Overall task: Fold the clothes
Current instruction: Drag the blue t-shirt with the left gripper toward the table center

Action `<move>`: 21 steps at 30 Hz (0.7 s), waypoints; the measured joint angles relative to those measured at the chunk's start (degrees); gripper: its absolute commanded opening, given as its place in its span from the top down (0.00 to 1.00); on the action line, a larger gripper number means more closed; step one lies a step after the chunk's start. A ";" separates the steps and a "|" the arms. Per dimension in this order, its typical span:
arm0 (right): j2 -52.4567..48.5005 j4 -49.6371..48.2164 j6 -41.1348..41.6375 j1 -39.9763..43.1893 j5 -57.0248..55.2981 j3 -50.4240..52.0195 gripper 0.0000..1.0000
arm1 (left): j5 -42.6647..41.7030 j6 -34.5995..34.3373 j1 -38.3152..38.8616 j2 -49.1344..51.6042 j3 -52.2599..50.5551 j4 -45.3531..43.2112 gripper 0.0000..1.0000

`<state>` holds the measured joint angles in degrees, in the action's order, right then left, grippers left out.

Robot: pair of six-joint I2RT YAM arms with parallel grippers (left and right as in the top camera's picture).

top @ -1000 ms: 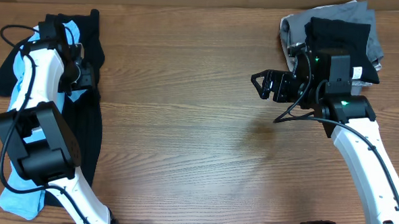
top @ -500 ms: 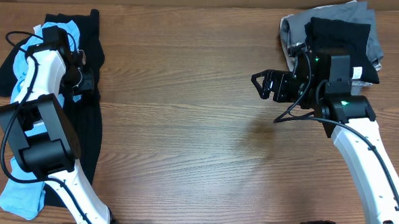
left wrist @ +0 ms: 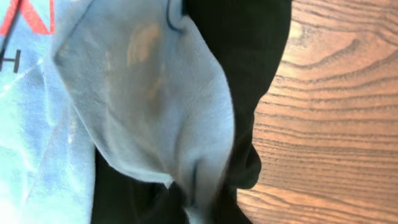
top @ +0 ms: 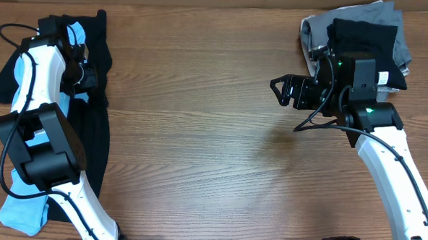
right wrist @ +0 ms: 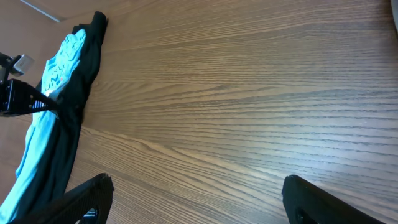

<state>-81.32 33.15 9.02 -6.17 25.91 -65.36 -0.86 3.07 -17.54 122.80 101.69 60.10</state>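
A light blue shirt (top: 76, 34) lies tangled with a black garment (top: 97, 136) along the table's left edge. My left gripper (top: 82, 78) is over this pile. In the left wrist view the light blue shirt (left wrist: 149, 93) bunches into a pinch at the bottom edge, with the black garment (left wrist: 249, 37) around it; the fingers themselves are hidden by cloth. My right gripper (top: 277, 90) hangs open and empty above bare wood right of centre; its fingers frame bare table in the right wrist view (right wrist: 199, 205), with the blue shirt (right wrist: 56, 68) far off.
A folded stack sits at the back right corner: a grey garment (top: 319, 27) with a black folded one (top: 366, 36) on top, under the right arm. The wooden table (top: 199, 134) stretches between the two piles.
My left arm has stayed in place while its gripper closes on the cloth. The right arm has not moved.
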 measured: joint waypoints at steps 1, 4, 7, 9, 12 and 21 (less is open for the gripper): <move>0.00 0.00 -0.02 0.00 -0.02 0.00 0.10 | -0.02 0.13 -0.09 0.00 0.00 0.00 0.96; 0.00 0.00 0.00 0.00 -0.02 0.00 0.11 | 0.00 0.00 -0.20 0.00 0.00 0.02 0.96; 0.00 -0.02 -0.02 0.00 -0.02 0.00 0.13 | 0.00 -0.63 -0.20 0.00 0.00 0.35 0.96; 0.00 0.00 -0.04 0.00 -0.02 0.00 0.16 | -0.42 -1.22 -0.20 0.02 0.66 2.27 0.96; 0.00 -0.09 0.09 0.00 -0.02 0.00 0.25 | -1.90 -1.46 -0.17 0.02 4.37 6.73 0.96; 0.66 0.92 1.57 0.07 -0.37 0.00 0.33 | -8.11 -1.66 3.67 -0.92 27.65 23.74 0.96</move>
<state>-80.66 34.06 10.59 -6.11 25.54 -65.36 -8.97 1.41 -13.87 121.89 129.34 83.83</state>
